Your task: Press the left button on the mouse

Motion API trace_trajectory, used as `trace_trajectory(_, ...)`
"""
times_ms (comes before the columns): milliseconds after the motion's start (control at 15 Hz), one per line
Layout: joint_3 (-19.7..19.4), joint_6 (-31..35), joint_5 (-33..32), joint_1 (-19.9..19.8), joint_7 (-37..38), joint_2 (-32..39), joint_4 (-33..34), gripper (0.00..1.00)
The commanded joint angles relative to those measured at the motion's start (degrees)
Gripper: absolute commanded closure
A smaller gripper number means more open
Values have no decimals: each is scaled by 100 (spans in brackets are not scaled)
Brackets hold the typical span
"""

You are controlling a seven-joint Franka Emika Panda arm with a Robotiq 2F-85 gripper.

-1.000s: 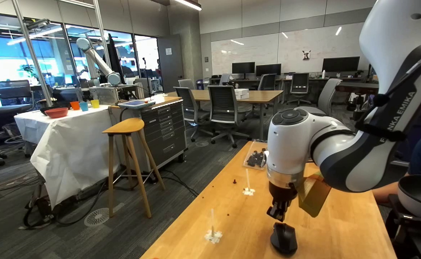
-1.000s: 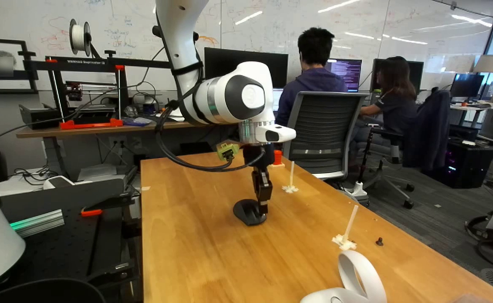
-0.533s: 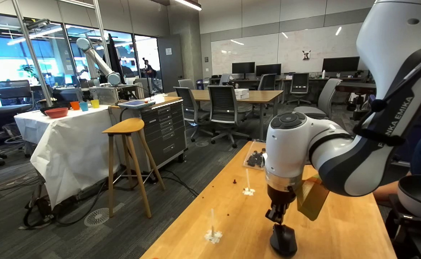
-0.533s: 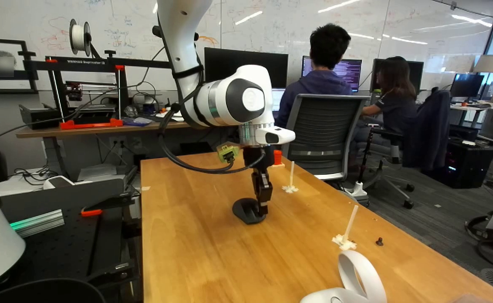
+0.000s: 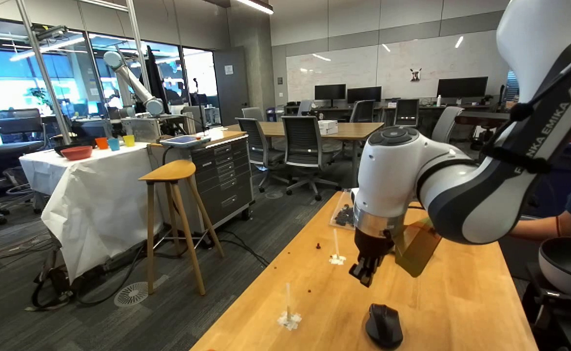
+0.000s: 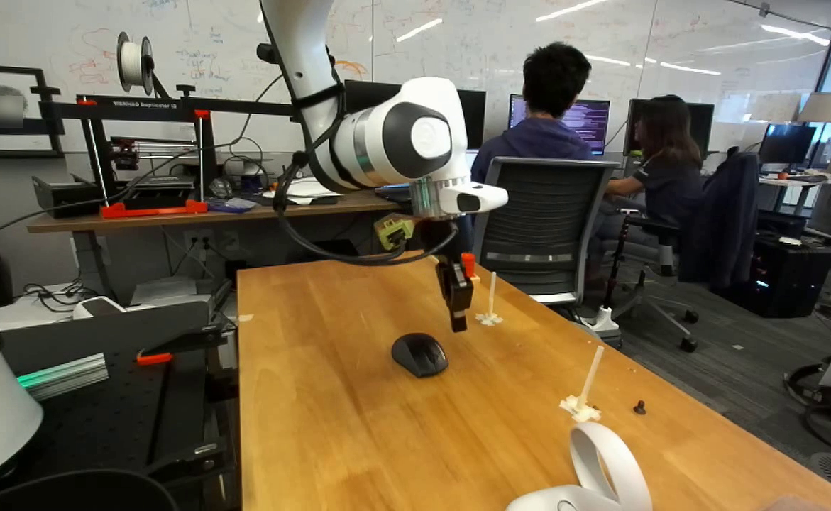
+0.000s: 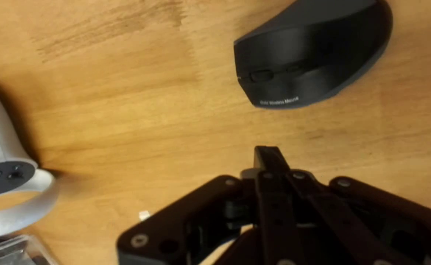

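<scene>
Your gripper [image 7: 270, 156] has its fingers brought together with nothing between them, which suits this job: joined tips make one slim probe. It leans a little in both exterior views and hangs above the counter [image 6: 344, 426], off beside the front half of the wireless mouse [image 7: 311, 55] and apart from it. The wireless mouse lies flat on the counter, dome up, its scroll wheel [image 7: 261, 75] end toward the left of the wrist view; so, by my reading, the left button [image 7: 283, 90] is on the flank nearest your gripper, placed for a short reach. Nothing visible pins the wireless mouse, so a slanted push could slide it; press straight down. Whether the click is made, you cannot tell from here.

Farther along, two pale rods [image 6: 492, 294] rise from patches of white tape [image 6: 488, 319], presumably stuck there as pegs; keep your wrist off them. Farther still rest a VR controller [image 7: 13, 173] and a clear container [image 5: 345, 199], which holds small black parts [image 5: 344, 214] together. Beyond the counter, the 3D printer [image 6: 152, 152] carries its spool [image 6: 131, 64] on top, likely for easy feeding.
</scene>
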Motion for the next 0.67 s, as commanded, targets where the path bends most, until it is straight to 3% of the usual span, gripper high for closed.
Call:
trace_trajectory(0, -13, -285, 98, 23, -509, -985, -370, 100)
trace_trajectory(333, 258, -870, 53, -183, -984, -2055, -443, 100)
trace_trajectory(600, 754, -1319, 757, -481, -1791, -2765, -446, 100)
